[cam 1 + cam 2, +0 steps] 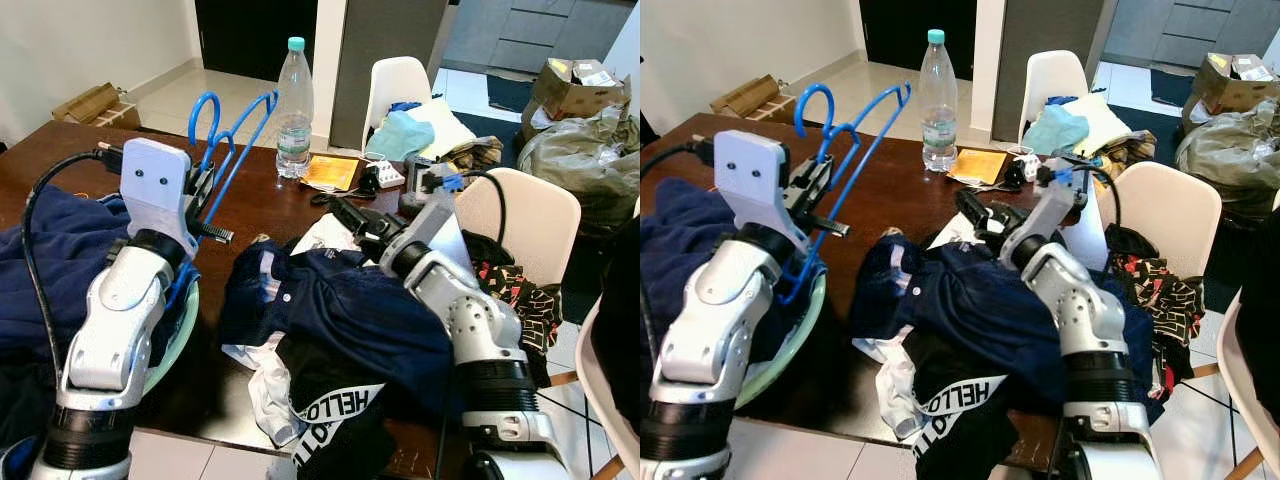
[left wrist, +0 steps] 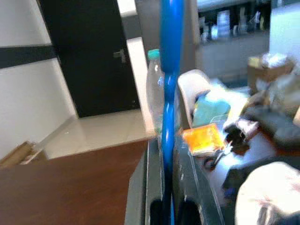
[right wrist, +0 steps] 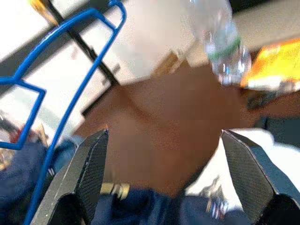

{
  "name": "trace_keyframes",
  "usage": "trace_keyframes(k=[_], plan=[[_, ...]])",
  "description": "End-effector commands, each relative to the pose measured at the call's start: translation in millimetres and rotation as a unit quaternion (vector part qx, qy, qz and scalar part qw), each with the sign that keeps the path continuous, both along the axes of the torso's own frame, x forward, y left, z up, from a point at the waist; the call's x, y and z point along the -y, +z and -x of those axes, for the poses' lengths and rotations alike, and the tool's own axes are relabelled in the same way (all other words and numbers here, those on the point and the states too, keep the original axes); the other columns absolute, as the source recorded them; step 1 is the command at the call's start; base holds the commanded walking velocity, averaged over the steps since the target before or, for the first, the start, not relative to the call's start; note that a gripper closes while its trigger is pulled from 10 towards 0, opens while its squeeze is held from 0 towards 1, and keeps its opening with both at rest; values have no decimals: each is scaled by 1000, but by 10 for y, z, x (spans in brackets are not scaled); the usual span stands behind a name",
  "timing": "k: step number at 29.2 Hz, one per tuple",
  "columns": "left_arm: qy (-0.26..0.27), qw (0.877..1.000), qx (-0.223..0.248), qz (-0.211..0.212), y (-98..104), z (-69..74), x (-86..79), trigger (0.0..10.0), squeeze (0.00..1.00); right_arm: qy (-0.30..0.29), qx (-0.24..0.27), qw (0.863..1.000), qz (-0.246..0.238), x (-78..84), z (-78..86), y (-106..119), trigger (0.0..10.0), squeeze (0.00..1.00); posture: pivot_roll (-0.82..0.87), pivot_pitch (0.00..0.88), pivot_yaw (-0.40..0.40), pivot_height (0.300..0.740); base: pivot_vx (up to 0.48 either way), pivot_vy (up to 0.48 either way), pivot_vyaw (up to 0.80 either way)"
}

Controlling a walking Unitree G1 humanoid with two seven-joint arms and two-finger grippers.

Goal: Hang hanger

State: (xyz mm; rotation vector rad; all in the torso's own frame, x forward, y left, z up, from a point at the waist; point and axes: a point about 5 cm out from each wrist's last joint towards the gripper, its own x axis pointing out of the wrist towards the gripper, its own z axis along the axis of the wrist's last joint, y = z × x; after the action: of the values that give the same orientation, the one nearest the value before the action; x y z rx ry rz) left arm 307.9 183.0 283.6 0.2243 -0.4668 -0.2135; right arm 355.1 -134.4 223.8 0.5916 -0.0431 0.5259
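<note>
Cluttered with clothes, the dark table (image 1: 270,200) sits under a blue hanger (image 1: 232,135) clamped upright in the left gripper (image 1: 205,195). Nearby, the right gripper (image 1: 345,215) hovers spread, empty. Swinging the hanger could topple the bottle (image 1: 294,110).

– How did the arms stand?
– Left gripper (image 1: 205,185) was raised, its fingers clamped on the hanger (image 1: 232,130). Right gripper (image 3: 164,176) reached forward low over the clothes (image 1: 350,310), fingers spread wide
</note>
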Motion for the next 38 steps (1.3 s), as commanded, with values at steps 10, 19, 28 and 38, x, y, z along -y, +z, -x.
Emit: trace_keyframes(k=[10, 19, 28, 38], plan=[[-126, 990, -13, -53, 364, -6, -223, 10000, 0, -53, 208, 976, -27, 683, 119, 746, 10000, 0, 160, 62, -35, 740, 0, 0, 0], [-156, 980, 98, -77, 1030, -190, -244, 10000, 0, -58, 383, 922, 28, 1108, 538, 1344, 10000, 0, 150, 54, -25, 740, 0, 0, 0], [-169, 974, 100, -109, 1085, -334, -140, 10000, 0, -28, 395, 917, 51, 1012, 550, 1276, 10000, 0, 144, 53, -5, 740, 0, 0, 0], [-450, 878, -54, -153, 974, 21, -150, 10000, 0, 185, 445, 866, 131, 708, 1007, 1257, 10000, 0, 157, 51, 1, 740, 0, 0, 0]])
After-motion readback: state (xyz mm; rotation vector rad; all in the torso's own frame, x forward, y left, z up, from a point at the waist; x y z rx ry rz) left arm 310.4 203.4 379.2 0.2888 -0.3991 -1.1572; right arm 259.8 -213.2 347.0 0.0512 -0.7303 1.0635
